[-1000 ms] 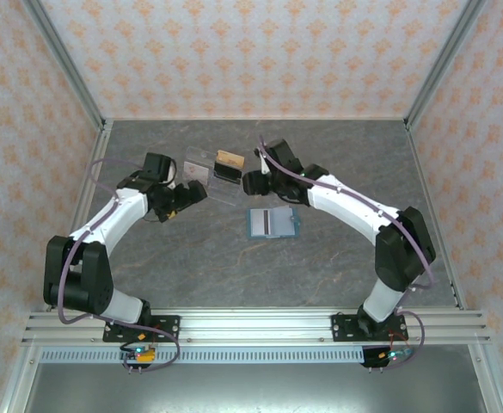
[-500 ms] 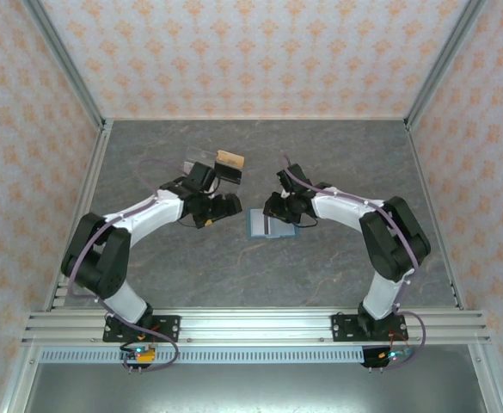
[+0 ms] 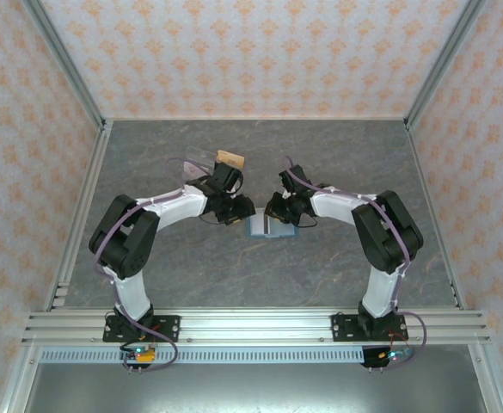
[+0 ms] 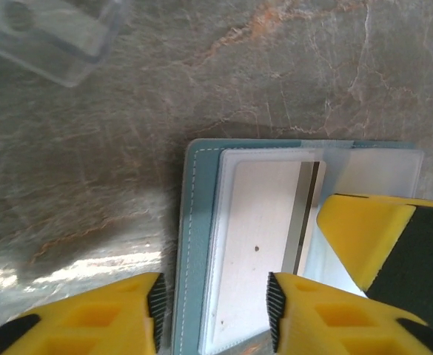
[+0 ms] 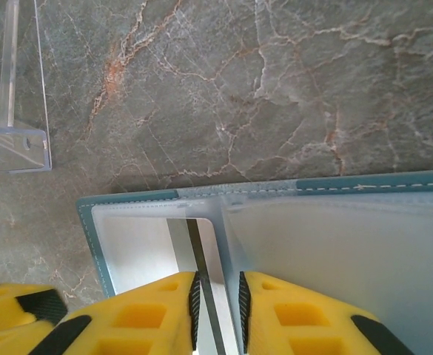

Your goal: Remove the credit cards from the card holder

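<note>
From above, we see the holder (image 3: pixel 271 227) open and flat at the frame's centre on the marbled table (image 3: pixel 337 155), between the left gripper (image 3: pixel 241 215) and the right gripper (image 3: pixel 279 215). An orange card (image 3: pixel 230 159) already lies at the clear tray (image 3: pixel 198 162) just above, so we judge the task partly done. In the left wrist view, a glossy pale card (image 4: pixel 257 237) sits in the holder's clear pocket, inside a stitched teal border. The left gripper (image 4: pixel 212 314) stands half spread astride that border, pinching nothing. In the right wrist view, the right gripper (image 5: pixel 216 310) is nearly pressed together over the pale card's dark strip; whether it pinches, we cannot tell.
</note>
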